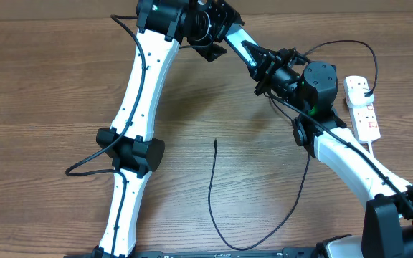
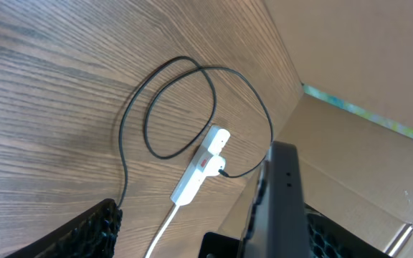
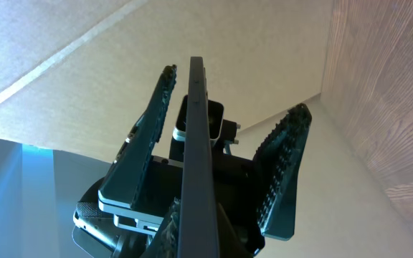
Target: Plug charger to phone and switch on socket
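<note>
While the right hand (image 1: 267, 68) is pinching the phone (image 3: 194, 158) tight and holding it edge-on above the far part of the bench (image 1: 49, 86), the left hand (image 1: 219, 39) is facing it with its jaws open. Its ribbed fingers (image 3: 287, 165) are flanking the thin dark slab, one close beside it and the other clearly apart. The socket (image 1: 361, 107) is lying on the bench at the right, beyond the right arm. The charger (image 1: 209, 201) is sitting plugged into the socket. Its thin cable is looping across the bench, and its free tip (image 1: 215, 143) is lying mid-bench, well apart from the phone.
</note>
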Controlling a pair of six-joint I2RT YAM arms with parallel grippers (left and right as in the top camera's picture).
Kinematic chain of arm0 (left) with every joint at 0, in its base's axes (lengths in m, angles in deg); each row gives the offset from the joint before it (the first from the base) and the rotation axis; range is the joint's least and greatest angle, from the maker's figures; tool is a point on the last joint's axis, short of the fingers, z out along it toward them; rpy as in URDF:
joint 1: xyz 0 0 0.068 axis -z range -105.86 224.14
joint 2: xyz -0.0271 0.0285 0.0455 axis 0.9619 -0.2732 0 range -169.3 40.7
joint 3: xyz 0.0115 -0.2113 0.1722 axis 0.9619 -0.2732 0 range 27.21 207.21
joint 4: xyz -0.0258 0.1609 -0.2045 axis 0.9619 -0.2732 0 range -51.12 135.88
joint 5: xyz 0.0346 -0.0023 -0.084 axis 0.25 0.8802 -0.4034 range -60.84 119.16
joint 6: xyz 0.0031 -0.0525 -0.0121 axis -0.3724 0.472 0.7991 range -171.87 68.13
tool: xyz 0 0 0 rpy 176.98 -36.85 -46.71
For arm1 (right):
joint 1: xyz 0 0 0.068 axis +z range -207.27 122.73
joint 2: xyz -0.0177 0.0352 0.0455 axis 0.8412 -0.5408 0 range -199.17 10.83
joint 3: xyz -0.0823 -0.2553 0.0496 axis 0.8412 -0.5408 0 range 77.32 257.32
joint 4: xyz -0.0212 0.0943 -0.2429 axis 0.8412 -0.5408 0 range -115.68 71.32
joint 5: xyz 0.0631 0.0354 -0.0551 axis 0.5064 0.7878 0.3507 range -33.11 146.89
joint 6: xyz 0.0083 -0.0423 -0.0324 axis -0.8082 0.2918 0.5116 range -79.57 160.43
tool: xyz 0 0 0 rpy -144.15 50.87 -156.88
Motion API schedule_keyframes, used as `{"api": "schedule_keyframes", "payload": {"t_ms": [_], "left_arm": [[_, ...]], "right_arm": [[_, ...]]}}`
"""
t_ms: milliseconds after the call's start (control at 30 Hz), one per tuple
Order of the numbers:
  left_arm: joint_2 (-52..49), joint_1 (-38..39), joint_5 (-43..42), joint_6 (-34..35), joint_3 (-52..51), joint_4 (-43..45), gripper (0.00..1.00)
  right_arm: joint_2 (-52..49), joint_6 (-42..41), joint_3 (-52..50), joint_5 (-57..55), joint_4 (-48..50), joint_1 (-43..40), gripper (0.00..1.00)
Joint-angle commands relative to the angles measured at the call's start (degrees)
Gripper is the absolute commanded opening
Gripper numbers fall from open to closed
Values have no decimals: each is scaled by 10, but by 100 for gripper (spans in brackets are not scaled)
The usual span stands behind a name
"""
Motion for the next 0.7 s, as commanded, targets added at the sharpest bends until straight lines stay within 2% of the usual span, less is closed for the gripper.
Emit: {"api": "schedule_keyframes", "payload": {"t_ms": [0, 267, 467, 667], "left_arm": [[1, 5, -7, 1, 10, 3, 77], [1, 8, -5, 1, 10, 8, 75], [1, 10, -7, 1, 10, 26, 68], [1, 15, -7, 1, 10, 27, 68]], "right_arm": [[4, -79, 11, -5, 15, 1, 4], [4, -79, 11, -5, 15, 1, 4], [4, -79, 11, -4, 15, 1, 4], [4, -79, 11, -2, 15, 1, 4]]}}
